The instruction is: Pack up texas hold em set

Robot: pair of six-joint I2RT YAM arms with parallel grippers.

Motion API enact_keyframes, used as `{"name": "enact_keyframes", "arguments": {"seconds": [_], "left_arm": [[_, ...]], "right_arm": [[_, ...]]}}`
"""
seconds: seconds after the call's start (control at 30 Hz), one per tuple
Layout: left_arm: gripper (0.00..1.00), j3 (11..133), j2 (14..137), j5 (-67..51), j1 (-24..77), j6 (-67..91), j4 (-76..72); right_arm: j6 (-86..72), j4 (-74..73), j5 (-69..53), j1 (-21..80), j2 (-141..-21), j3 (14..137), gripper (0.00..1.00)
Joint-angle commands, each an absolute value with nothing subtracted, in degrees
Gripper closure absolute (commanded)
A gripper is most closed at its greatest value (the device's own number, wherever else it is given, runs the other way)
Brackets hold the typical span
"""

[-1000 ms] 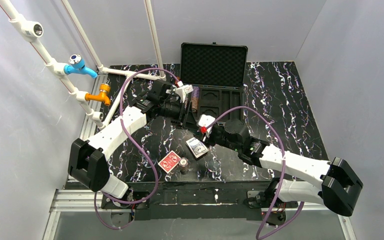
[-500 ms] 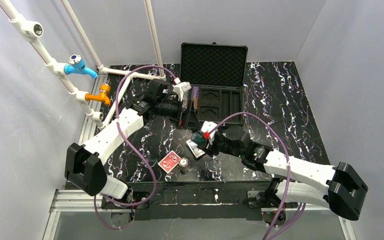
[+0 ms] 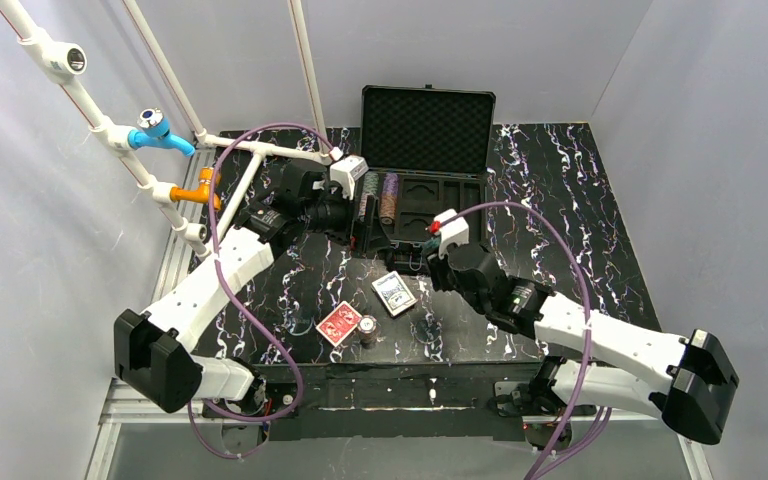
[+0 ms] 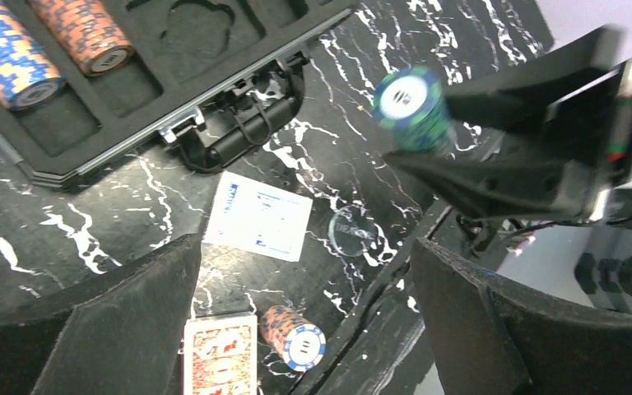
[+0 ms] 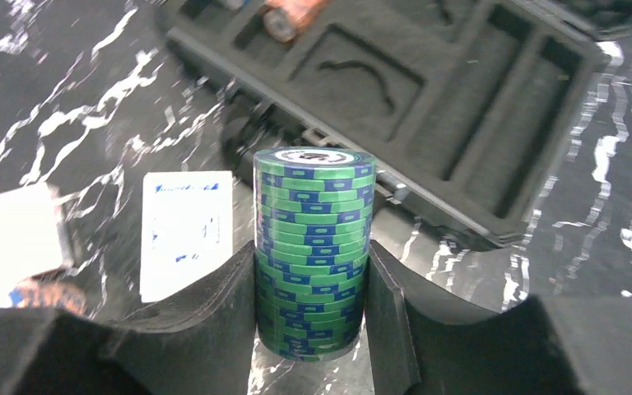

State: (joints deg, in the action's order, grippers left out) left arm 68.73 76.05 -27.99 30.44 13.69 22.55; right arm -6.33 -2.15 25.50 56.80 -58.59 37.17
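Observation:
The black case (image 3: 457,190) lies open at the back, its foam lid up. Two rows of striped chips (image 3: 390,196) lie in its left slots, also visible in the left wrist view (image 4: 4,45). My left gripper (image 3: 357,218) hovers by the case's left front, open and empty (image 4: 304,329). My right gripper (image 5: 313,317) is shut on an upright stack of green-and-blue chips (image 5: 314,239), held above the table in front of the case (image 3: 425,262). A blue-backed deck (image 3: 393,293), a red-backed deck (image 3: 339,323) and an orange chip stack (image 3: 367,328) lie on the table.
A clear round dealer button (image 4: 354,233) lies right of the blue deck. The case handle (image 4: 243,136) juts toward the decks. White pipes with blue (image 3: 155,128) and orange (image 3: 203,185) taps run along the left. The table's front edge is just past the orange stack.
My left gripper opened, left the green stack in my right gripper and drew back left. My right gripper dipped toward the blue deck, then moved right and toward the case with the green stack.

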Motion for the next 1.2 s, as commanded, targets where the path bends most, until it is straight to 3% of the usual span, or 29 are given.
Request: {"name": "enact_keyframes", "arguments": {"seconds": [0.0,0.17,0.5,1.17], "left_arm": [[0.03,67.85,73.45,-22.16,30.53,10.51,24.44],[0.06,67.12,71.44,-19.15,31.66,8.24,24.60],[0.09,66.84,71.07,-12.42,34.19,5.16,25.38],[0.12,66.78,71.89,-7.02,35.48,3.35,26.34]], "right_arm": [[-12.44,-4.45,43.34,56.82,-60.63,46.33,0.99],[-16.31,-14.22,48.24,54.94,-69.55,55.44,0.99],[-19.61,-18.47,26.63,38.40,-80.12,67.93,0.99],[-24.39,-28.72,25.59,30.21,-101.17,87.13,0.99]]}}
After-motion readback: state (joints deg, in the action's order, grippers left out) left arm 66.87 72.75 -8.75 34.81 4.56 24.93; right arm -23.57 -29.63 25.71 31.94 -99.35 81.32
